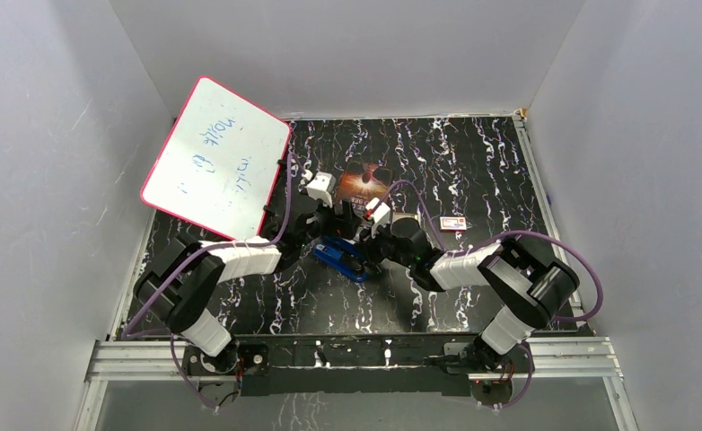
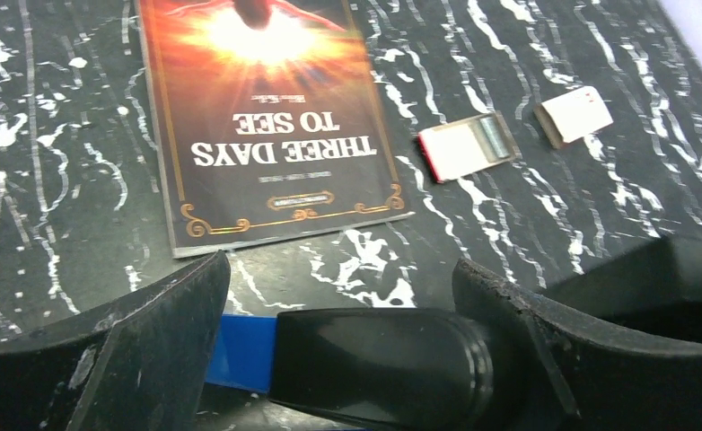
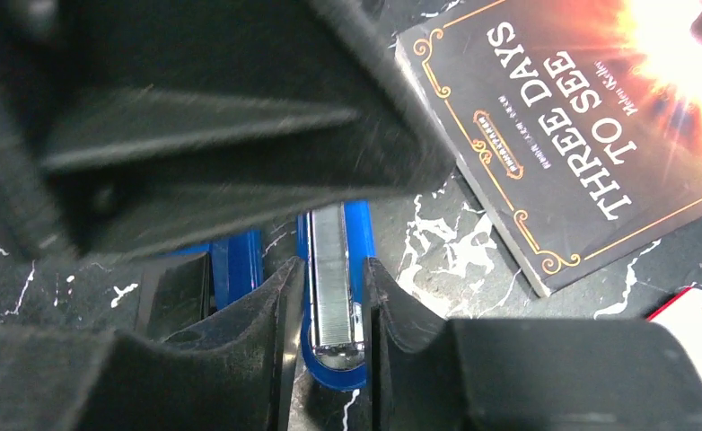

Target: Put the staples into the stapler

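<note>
Staples [image 3: 334,269] sit in the stapler [image 1: 341,257], 6 o'clock of the book [image 1: 367,180]; right jaws straddle them, grip unclear; left jaws gape, holding nothing. Next: close it.

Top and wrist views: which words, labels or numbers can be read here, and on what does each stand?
"THREE DAYS TO SEE": on the cover of the dark paperback book with an orange glow.
Smaller print under that title: too small to read.
Blue handwriting on the pink-rimmed whiteboard: illegible.
Small red-and-white cardboard box: no readable print.
</note>
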`<state>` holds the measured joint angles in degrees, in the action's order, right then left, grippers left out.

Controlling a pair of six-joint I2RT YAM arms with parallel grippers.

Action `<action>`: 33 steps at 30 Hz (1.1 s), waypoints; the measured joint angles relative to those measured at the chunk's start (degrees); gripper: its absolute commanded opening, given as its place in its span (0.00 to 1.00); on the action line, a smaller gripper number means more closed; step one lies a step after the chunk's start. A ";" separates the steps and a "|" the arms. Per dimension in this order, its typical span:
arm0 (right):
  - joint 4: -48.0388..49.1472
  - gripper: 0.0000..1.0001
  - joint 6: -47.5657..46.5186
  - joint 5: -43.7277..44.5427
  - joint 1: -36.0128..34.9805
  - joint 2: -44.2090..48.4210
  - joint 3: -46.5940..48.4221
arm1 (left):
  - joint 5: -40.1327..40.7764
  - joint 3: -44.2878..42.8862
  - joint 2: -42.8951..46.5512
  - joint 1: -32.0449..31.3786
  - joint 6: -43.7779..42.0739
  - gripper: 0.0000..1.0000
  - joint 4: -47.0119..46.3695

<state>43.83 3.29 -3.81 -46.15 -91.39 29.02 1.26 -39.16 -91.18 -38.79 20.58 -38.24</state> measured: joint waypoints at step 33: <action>-33.92 0.56 9.57 2.86 0.02 34.93 -3.45 | -24.85 -3.63 25.86 -0.76 -44.30 0.87 35.17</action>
<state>9.91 12.86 -0.95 -46.13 -56.47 25.56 -23.59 -42.78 -65.32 -39.55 -23.73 -3.07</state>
